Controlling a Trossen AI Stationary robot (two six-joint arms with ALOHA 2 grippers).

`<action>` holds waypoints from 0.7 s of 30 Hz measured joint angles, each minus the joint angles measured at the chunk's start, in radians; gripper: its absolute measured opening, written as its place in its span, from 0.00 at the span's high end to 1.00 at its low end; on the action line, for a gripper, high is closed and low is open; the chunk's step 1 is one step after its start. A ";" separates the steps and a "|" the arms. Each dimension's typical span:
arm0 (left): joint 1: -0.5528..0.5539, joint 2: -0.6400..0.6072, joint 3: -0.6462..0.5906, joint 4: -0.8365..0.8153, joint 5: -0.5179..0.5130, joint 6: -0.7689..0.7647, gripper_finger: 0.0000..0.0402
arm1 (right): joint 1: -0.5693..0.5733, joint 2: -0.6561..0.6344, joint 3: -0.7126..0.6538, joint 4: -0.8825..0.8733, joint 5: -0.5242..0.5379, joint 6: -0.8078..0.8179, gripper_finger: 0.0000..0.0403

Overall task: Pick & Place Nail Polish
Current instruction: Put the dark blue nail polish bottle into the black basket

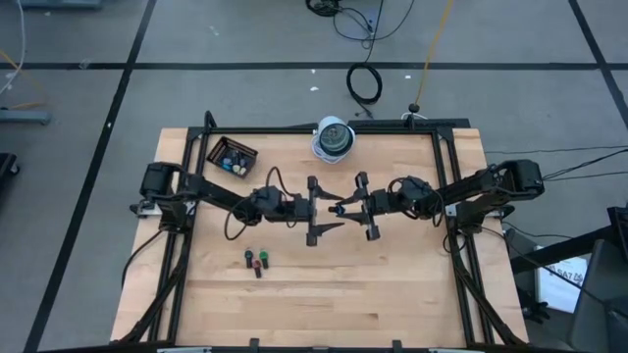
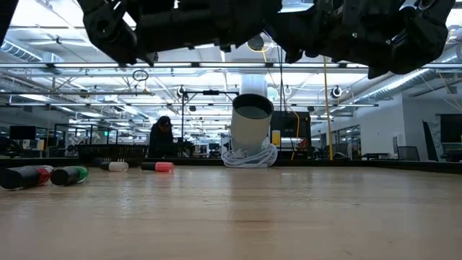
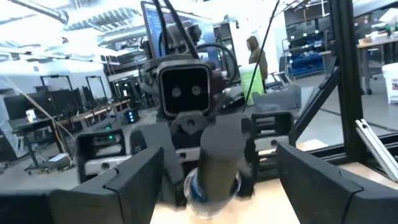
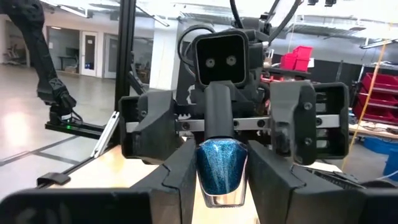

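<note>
Wooden desk (image 1: 324,294) carries a black tray (image 1: 233,157) near its far left corner, holding several small bottles. At mid-desk the two arms meet above the surface: the right gripper (image 4: 222,171) has its fingers closed on a glittery blue nail polish bottle (image 4: 221,167), while the left gripper (image 3: 219,171) stands with fingers wide apart around its dark cap. A few more bottles (image 1: 257,260) lie toward the near left.
</note>
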 joint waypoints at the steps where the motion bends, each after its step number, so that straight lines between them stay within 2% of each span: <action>1: 0.000 0.004 0.003 0.001 0.004 0.007 0.26 | 0.000 0.000 0.000 -0.003 -0.002 0.000 0.74; 17: -0.001 -0.005 0.003 0.001 0.019 0.012 0.26 | 0.000 0.000 0.000 -0.015 0.001 -0.003 0.74; 21: -0.001 -0.005 0.003 0.002 0.019 0.017 0.32 | 0.000 0.000 0.000 -0.018 0.000 -0.003 0.74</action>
